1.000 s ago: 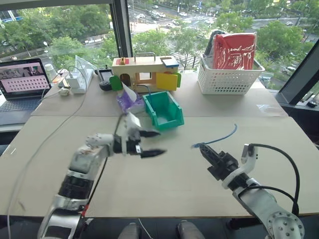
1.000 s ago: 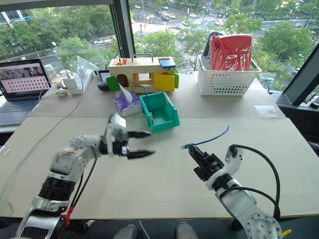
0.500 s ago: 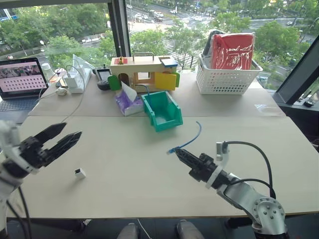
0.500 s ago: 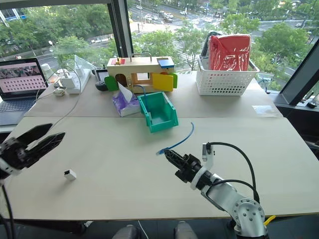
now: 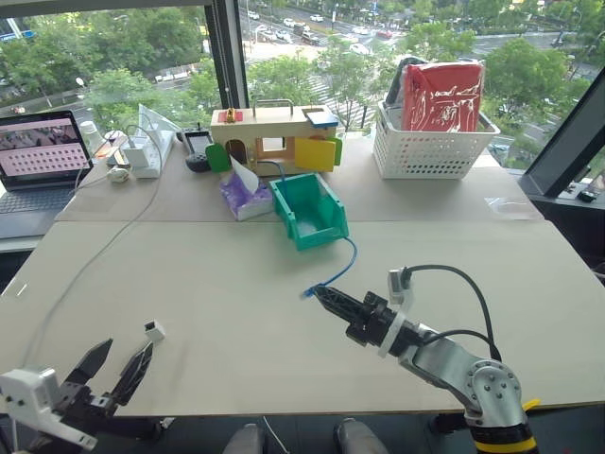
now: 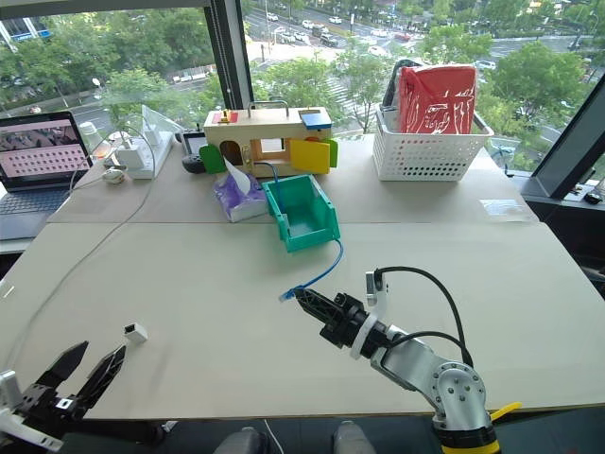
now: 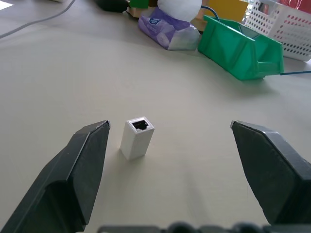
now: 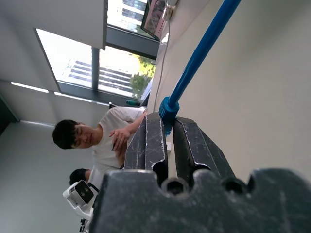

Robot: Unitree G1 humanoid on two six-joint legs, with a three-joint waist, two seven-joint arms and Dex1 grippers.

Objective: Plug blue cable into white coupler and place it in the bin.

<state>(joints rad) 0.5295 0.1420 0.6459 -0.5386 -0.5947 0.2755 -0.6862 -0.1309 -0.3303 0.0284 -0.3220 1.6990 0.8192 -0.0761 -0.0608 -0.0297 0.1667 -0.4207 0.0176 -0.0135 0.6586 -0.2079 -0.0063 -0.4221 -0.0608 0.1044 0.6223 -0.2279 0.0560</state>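
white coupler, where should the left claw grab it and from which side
Grip the white coupler by its two flat side walls, low on the body. It stands upright on the table with its dark socket facing up, so a level approach along the table probably suits best. The open left claw already lines up with it, one finger on each side, not touching. Leave the socket top free for the blue cable.
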